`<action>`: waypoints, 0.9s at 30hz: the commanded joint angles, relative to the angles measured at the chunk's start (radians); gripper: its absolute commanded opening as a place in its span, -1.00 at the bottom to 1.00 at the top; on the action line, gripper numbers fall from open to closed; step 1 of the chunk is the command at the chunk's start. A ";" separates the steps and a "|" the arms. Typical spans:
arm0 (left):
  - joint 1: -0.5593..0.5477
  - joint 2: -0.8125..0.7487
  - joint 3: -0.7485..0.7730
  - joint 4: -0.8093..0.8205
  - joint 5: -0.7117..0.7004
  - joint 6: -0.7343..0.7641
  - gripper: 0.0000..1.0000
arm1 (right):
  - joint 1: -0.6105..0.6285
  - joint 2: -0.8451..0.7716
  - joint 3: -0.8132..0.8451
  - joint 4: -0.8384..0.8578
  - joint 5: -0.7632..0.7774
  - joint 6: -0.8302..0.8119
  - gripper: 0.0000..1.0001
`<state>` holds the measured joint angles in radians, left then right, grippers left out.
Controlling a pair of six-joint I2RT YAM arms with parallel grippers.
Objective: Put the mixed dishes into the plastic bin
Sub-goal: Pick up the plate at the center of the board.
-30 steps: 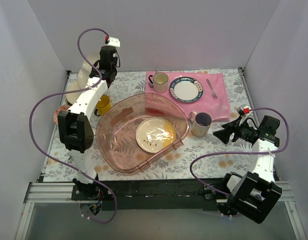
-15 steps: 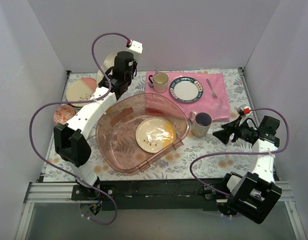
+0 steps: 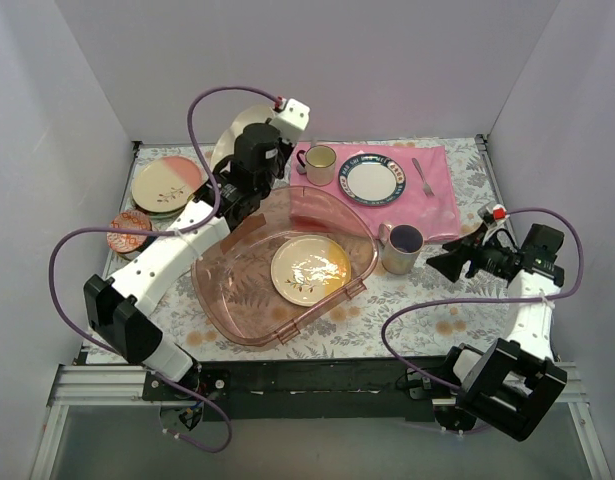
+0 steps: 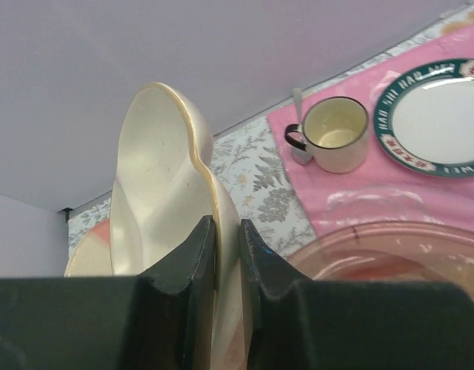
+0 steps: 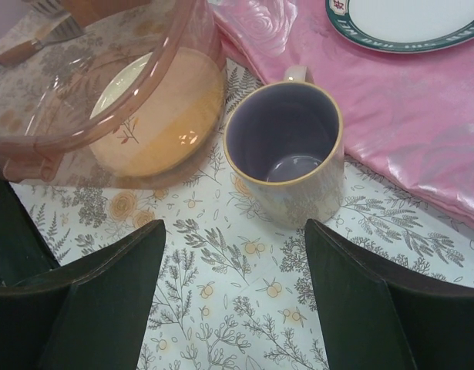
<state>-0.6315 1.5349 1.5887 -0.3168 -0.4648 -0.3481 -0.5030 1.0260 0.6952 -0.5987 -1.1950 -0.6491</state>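
My left gripper [image 3: 243, 152] [image 4: 227, 228] is shut on the rim of the cream three-section plate [image 3: 239, 124] [image 4: 163, 181] and holds it on edge above the far left rim of the translucent pink plastic bin [image 3: 219, 290] [image 4: 360, 240]. The cream floral plate [image 3: 309, 268] [image 5: 156, 116] lies flat in the bin. The grey mug with dark-blue inside [image 3: 400, 248] [image 5: 287, 150] stands upright just right of the bin. My right gripper [image 3: 439, 266] [image 5: 235, 231] is open and empty, just short of the mug. The small red-and-blue bowl [image 3: 125, 233] sits at the far left. The yellow mug is hidden.
A stack of plates [image 3: 167, 185], the top one cream and pink, lies at the back left. The pink cloth [image 3: 432, 205] at the back holds a blue-rimmed white plate [image 3: 368, 180], a cream dark-rimmed mug [image 3: 319, 164] and a fork [image 3: 423, 176]. White walls enclose the table.
My left arm has swung right with the cream plate in its grip, from the back left corner to above the bin's far rim, uncovering the plate stack. The right gripper has barely shifted.
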 commanded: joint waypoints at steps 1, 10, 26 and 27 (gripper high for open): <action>-0.094 -0.139 -0.009 0.151 -0.041 0.110 -1.00 | 0.006 0.054 0.165 -0.108 -0.071 -0.007 0.61; -0.272 -0.232 -0.131 0.154 -0.028 0.109 -1.00 | 0.139 0.198 0.441 -0.225 -0.054 0.159 0.58; -0.502 -0.191 -0.210 0.205 -0.043 0.087 -1.00 | 0.562 0.370 0.737 0.043 0.302 0.979 0.64; -0.507 -0.179 -0.210 0.208 -0.044 0.090 -1.00 | 0.580 0.381 0.736 0.049 0.320 1.014 0.64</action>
<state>-1.1088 1.4021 1.3468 -0.3119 -0.4339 -0.3332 0.0010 1.3766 1.3964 -0.5938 -0.9733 0.1436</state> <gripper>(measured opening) 0.125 0.816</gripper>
